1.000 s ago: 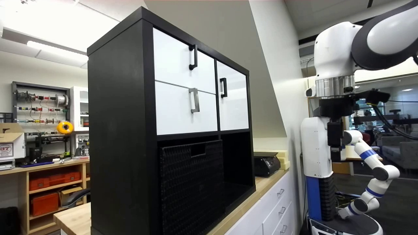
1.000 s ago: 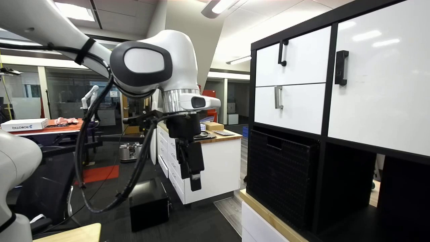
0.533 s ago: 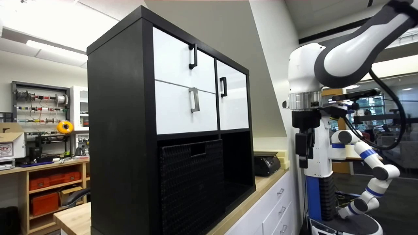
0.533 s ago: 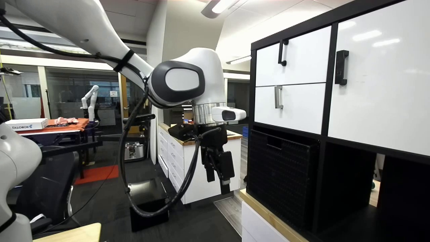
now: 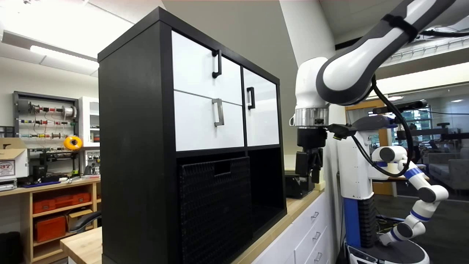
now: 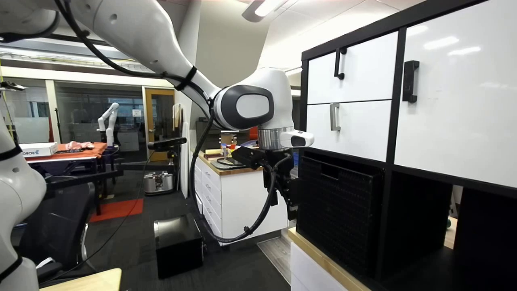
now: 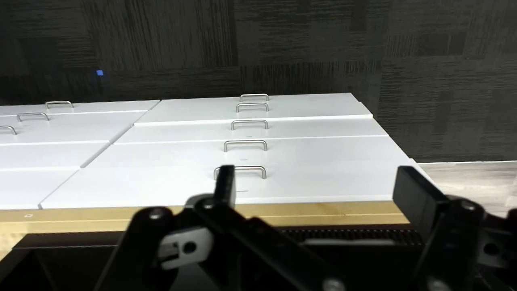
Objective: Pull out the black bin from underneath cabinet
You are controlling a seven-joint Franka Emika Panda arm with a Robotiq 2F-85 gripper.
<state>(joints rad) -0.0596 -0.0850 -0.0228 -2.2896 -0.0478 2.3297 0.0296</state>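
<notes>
The black bin (image 5: 216,212) sits in the lower compartment of the cabinet (image 5: 130,154). Its ribbed front and handle slot show in both exterior views, with the bin (image 6: 335,210) under the white drawer fronts of the cabinet (image 6: 351,121). My gripper (image 5: 309,174) points down, open and empty. In an exterior view the gripper (image 6: 284,205) overlaps the left edge of the bin front; I cannot tell the gap. In the wrist view the fingertips of the gripper (image 7: 319,186) stand wide apart, with a ribbed strip of the bin (image 7: 359,235) below and between them.
A wooden counter edge (image 7: 315,210) runs under the cabinet, above white drawers (image 7: 315,161) with metal handles. A black device (image 5: 298,185) lies on the counter beside the cabinet. A black box (image 6: 179,244) stands on the floor. A white mobile robot (image 5: 353,183) stands behind the arm.
The arm has moved toward the cabinet, bringing the gripper near the bin's side in both exterior views. The bin and the cabinet have not moved.
</notes>
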